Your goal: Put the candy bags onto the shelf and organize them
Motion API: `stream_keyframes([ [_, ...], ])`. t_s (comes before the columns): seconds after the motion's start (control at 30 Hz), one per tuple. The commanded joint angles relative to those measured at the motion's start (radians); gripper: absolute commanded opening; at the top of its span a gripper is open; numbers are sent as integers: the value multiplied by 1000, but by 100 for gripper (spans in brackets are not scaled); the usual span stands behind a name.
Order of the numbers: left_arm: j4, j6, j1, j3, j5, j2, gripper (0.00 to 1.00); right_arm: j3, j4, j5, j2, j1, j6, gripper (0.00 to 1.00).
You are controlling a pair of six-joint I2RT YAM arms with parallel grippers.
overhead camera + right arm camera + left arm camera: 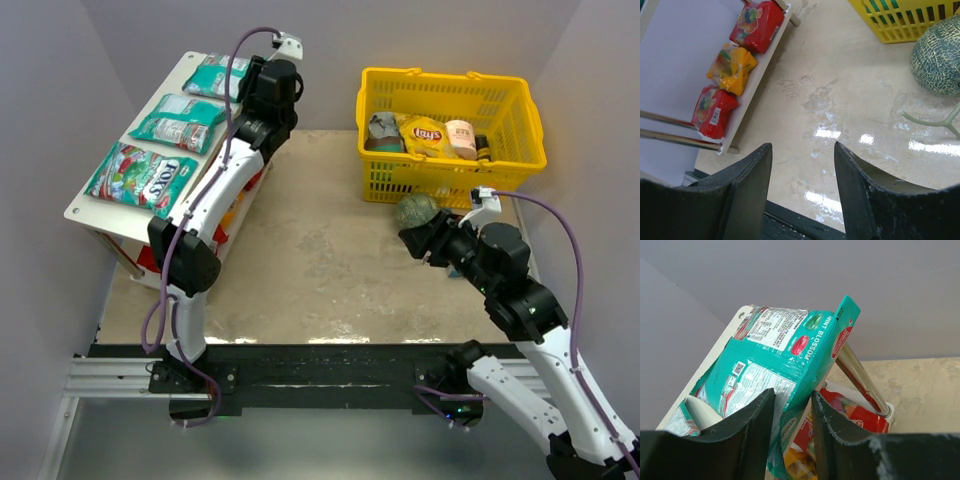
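Mint bag (790, 355) is at the far end of the shelf (78, 208) top tier. Left gripper (790, 397) is pinching its right edge, fingers pressed onto the film with the bag between them. That edge overhangs the shelf's right side above the leg (860, 377) and the corner is kicked up, so the bag is tilted, not flat

Step, as I read it: seating and squaring the third bag of the top row. Teal bag (180, 120) in the middle and Fox's bag (140, 178) at the near end already lie flat. Lower tier holds red bags (757, 25) and a yellow bag (732, 67)

Orientation: long axis runs across the shelf, left-right, same as its two neighbours. Pinched end points right toward the tabletop (840, 100), other end left. Label and barcode side faces the wrist cam, "MINT BLOSSOM" on the side fold

Next move, my guess: push it left until it's fully over the tier, lower the raised edge, let go, then back out to the right without dragging the film. Risk: the glossy bag slides off the edge or bumps the teal bag

Right gripper (801, 147) is spread with nothing in it, over bare tabletop near the ball (937, 55) and basket (450, 75). Can't tell if any candy is left in the basket
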Motion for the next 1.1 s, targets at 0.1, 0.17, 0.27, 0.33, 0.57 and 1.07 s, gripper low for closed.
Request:
stream_keyframes([
  [0.1,50,-39,45,62,-34,32,40,15,47,24,26,2,-22,56],
  [0.17,54,-43,53,64,-26,36,41,7,55,21,34,2,-21,56],
  [0.27,59,-43,59,67,-15,39,41,-5,67,18,37,3,-17,56],
  [0.33,57,-43,59,67,2,41,42,-11,69,16,41,2,-17,56],
  [0.57,16,-121,55,35,127,-28,55,-17,78,18,47,2,-19,56],
  [1.07,112,-106,-109,-151,200,-319,100,-28,69,24,29,2,-17,85],
])
